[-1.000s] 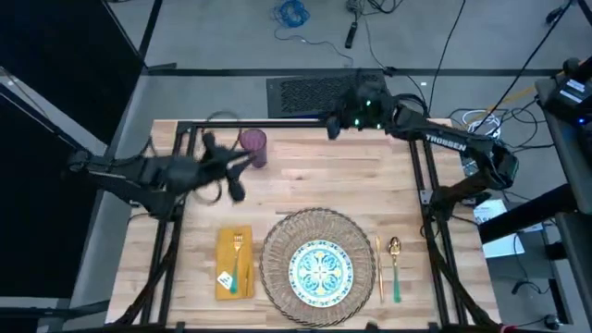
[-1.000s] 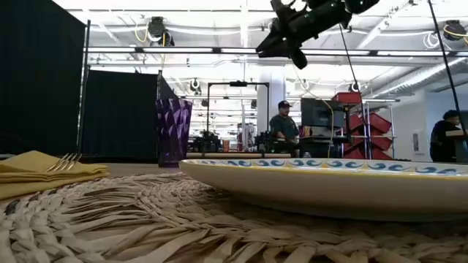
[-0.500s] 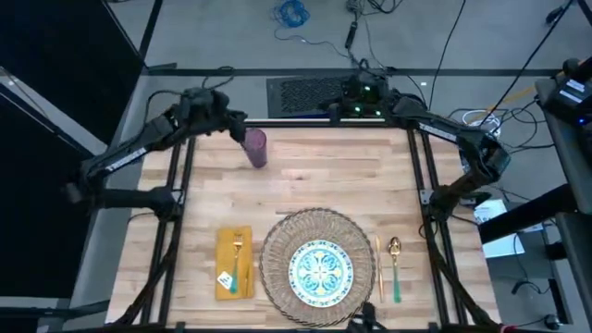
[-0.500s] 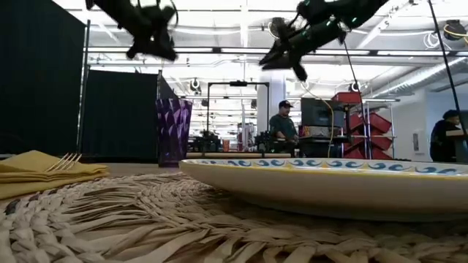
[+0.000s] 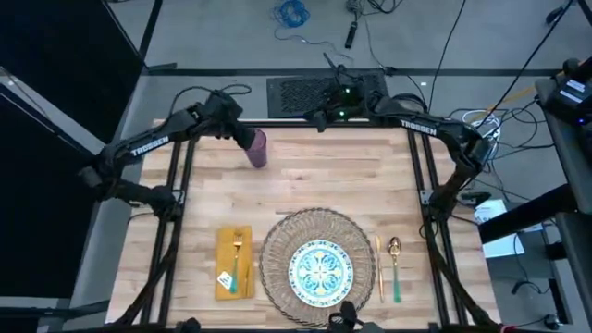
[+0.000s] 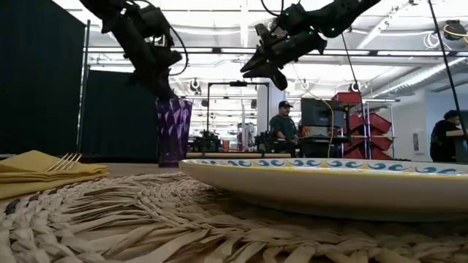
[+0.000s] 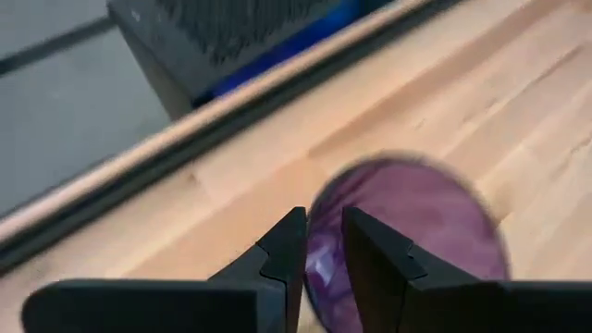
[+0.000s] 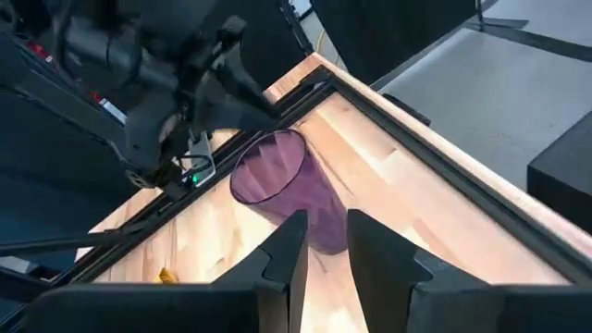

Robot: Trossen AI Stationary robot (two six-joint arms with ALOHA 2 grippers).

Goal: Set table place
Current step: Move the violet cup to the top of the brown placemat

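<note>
Left tool [image 5: 242,136] has swung in over the tumbler [image 5: 255,148], fingers nearly clenched, straddling its rim. Right tool [image 5: 317,118] hangs high over the desk's [image 5: 314,185] far edge, nearly clenched, empty. Tumbler move looks next

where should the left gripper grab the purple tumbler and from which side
Probably by the rim, from above. The purple tumbler stands upright near the table's far edge with its mouth open upward. The left gripper already hangs over that rim with a narrow gap between its fingers, so one finger could go inside the wall and one outside.
</note>
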